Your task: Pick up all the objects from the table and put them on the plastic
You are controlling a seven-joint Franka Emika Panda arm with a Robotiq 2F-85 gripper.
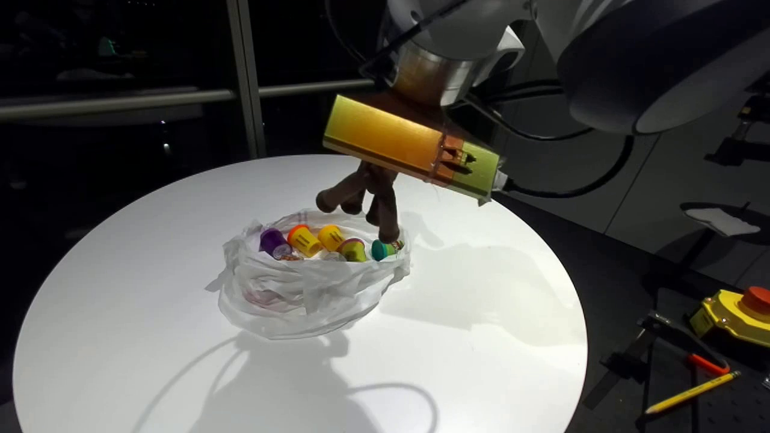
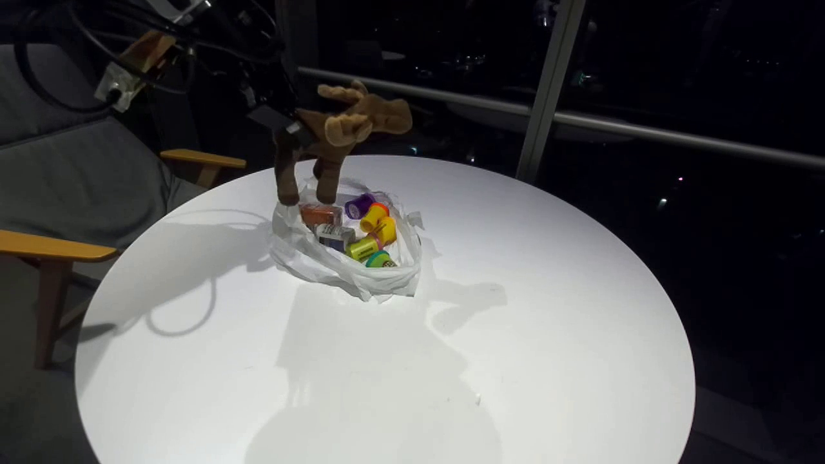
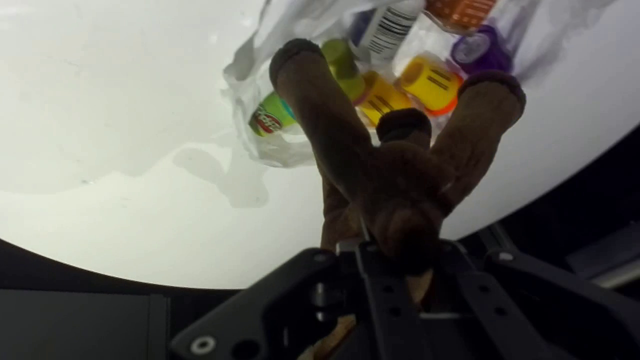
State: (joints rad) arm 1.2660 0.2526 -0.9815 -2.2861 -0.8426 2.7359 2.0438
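Observation:
My gripper [image 3: 400, 250] is shut on a brown plush moose [image 2: 387, 115], gripping its body. It holds the toy above the white plastic bag [image 1: 301, 300], legs pointing down; the toy's legs also show in the wrist view [image 3: 400, 175]. The bag lies open on the round table. In it are a purple tub [image 1: 272, 242], a yellow tub with orange lid [image 1: 304, 240], another yellow tub [image 1: 331, 237], an olive-green tub [image 2: 364, 249], a green tub with teal lid [image 3: 275, 112], a reddish-brown packet [image 2: 321, 214] and a white labelled container [image 2: 335, 236].
The white round table [image 1: 481, 373] carries the bag off its middle. A grey chair with wooden arms [image 2: 71, 248] stands close to the table's edge. Beyond the table are dark windows with a metal rail [image 2: 683, 142]. An emergency stop [image 1: 737, 316] and a pencil [image 1: 692, 392] lie off to a side.

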